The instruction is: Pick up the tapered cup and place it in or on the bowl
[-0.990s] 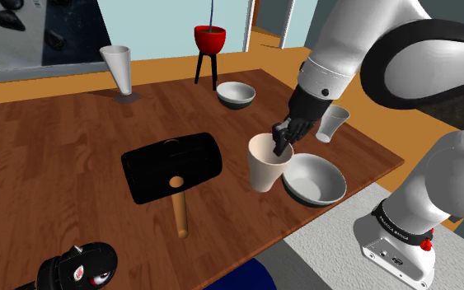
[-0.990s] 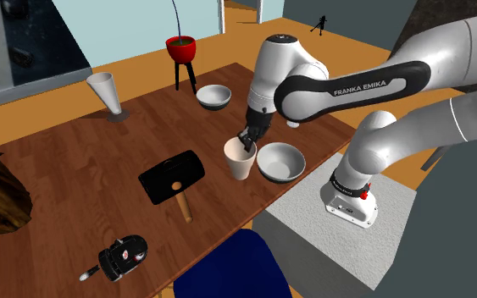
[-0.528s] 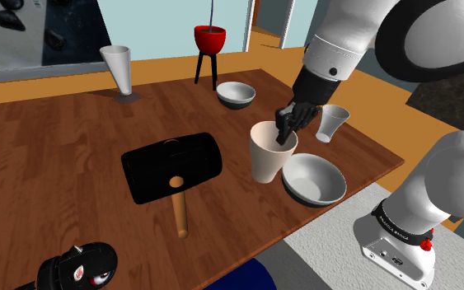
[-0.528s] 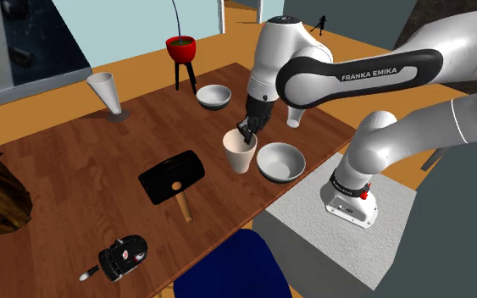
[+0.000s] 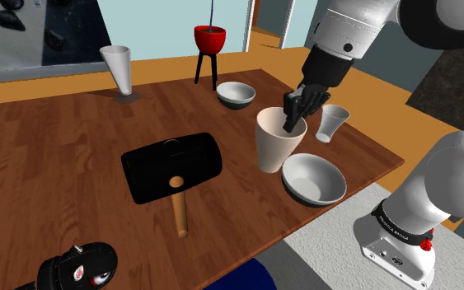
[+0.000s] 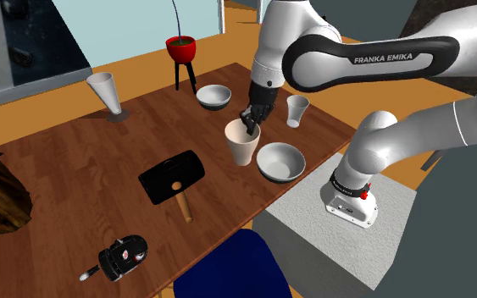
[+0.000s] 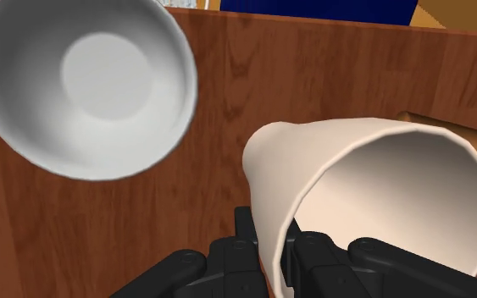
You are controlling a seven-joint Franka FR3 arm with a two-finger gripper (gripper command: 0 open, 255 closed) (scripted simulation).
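Brown wooden table (image 5: 57, 156) is carrying the scene, and over it the cream tapered cup (image 5: 276, 148) is being held upright, just beside the white bowl (image 5: 314, 180) and not in it. The black gripper (image 5: 292, 123) is pinching the cup's rim. The wrist view is showing one finger inside the wall and one outside, clasping it. The exterior views are adding a black mallet (image 5: 171, 166) and a small glass (image 5: 331, 122) nearby.
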